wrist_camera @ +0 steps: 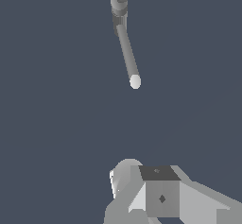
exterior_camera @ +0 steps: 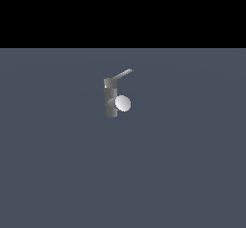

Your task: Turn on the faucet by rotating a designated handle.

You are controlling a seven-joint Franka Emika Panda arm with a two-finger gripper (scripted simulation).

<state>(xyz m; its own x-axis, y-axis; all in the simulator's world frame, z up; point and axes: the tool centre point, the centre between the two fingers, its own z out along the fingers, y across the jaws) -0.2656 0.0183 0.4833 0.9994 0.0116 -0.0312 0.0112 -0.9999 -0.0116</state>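
The faucet (exterior_camera: 111, 102) stands upright on the dark worktop (exterior_camera: 182, 164), its handle (exterior_camera: 123, 73) slanting up toward the exterior view's right. The gripper (wrist_camera: 142, 194) is well apart from it; whether its jaws are open cannot be told.

A flat, plain slate-blue floor (exterior_camera: 182, 174) carries everything here. The faucet (exterior_camera: 111, 102) stands upright directly on it, a small grey column. Around the faucet the floor looks uniform and unmarked.

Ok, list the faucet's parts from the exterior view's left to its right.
Small grey upright cylindrical faucet column → pale round disc face of the stubby spout → free tip of the thin flat light-grey lever handle.
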